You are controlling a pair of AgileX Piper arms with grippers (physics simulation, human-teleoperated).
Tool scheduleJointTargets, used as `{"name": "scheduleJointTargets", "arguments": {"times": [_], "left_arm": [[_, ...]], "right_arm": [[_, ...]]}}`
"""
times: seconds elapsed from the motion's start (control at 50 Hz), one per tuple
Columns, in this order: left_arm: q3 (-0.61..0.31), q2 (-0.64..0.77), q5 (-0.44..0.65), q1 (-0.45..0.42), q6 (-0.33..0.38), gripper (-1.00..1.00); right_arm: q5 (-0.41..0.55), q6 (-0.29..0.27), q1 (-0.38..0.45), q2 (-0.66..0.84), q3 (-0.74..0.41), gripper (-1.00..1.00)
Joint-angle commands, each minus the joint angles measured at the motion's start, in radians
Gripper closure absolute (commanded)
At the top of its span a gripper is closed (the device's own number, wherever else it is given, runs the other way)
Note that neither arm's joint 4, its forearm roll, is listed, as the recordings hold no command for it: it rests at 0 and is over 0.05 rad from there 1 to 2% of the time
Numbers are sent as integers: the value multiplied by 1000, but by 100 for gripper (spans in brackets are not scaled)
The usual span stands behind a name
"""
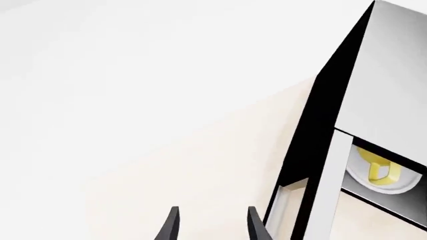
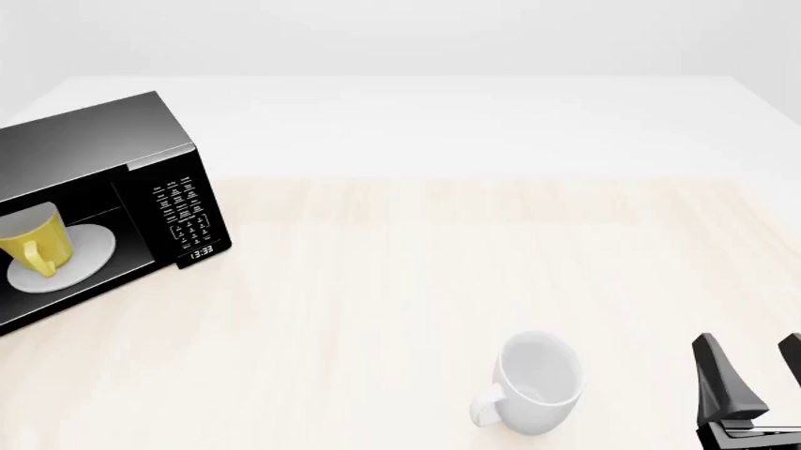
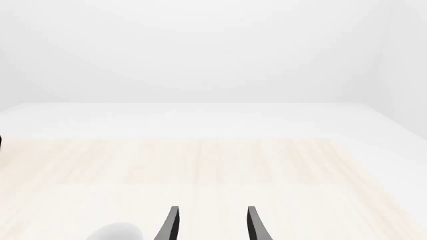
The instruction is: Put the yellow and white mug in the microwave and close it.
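Microwave (image 2: 94,202) sat at the table's (image 2: 400,281) far left, partly cut off by the front view's edge. Yellow mug (image 2: 36,242) stood inside it on the turntable plate (image 2: 88,255), handle toward the front. Keypad (image 2: 186,208) was on the microwave's right side. White mug (image 2: 536,382) lay near the front, right of centre, well apart from the microwave. Right gripper (image 2: 751,375) hung just right of that mug.

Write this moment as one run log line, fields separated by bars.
yellow and white mug on turntable in microwave | door open | left gripper open, empty | right gripper open, empty
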Motion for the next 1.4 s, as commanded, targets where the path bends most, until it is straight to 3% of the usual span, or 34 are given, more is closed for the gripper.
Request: {"name": "scheduleJointTargets", "arguments": {"times": [0.02, 1.4], "left_arm": [[31, 24, -20, -30, 8, -100], [151, 149, -121, -263, -21, -100]], "right_arm": [[0, 0, 0, 0, 0, -100], [0, 0, 0, 0, 0, -100]]}}
